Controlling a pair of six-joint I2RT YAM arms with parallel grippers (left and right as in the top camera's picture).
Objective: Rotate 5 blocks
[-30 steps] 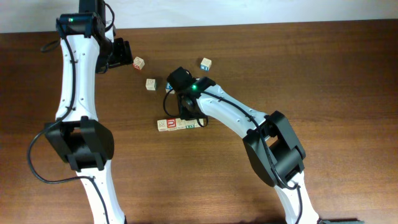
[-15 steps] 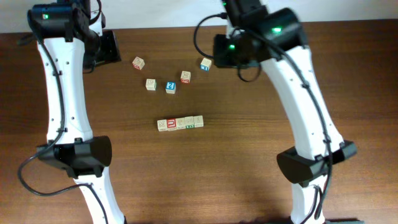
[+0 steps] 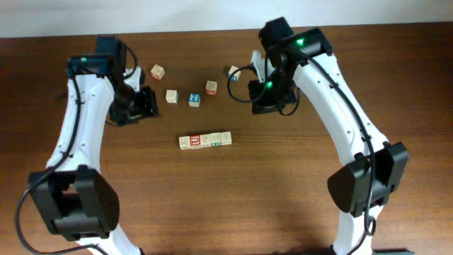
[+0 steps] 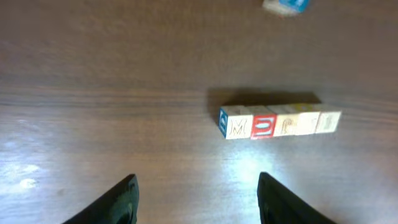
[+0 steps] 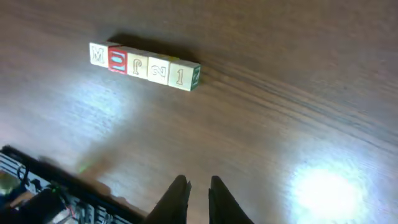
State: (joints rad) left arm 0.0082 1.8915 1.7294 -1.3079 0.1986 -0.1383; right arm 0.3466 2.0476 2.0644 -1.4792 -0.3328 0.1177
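**Five blocks in a line, both grippers clear of them**

We see the row of five blocks lying just left of centre in the overhead frame, on the dark wood desk. The blocks touch side to side in one straight line. The red-framed block is second from one end of the row. The right wrist view shows engraved tan faces beside it and a green letter on the far end face.

The left gripper hangs at the left of the overhead frame, up and to the left of the row. Its jaws are spread wide with only bare desk between them.

The right gripper hangs right of centre in the upper part of the overhead frame, well apart from the row. Its fingers are drawn almost together and hold nothing.

Five loose cubes are scattered above the row, between the two arms. One of them is a blue-faced cube.
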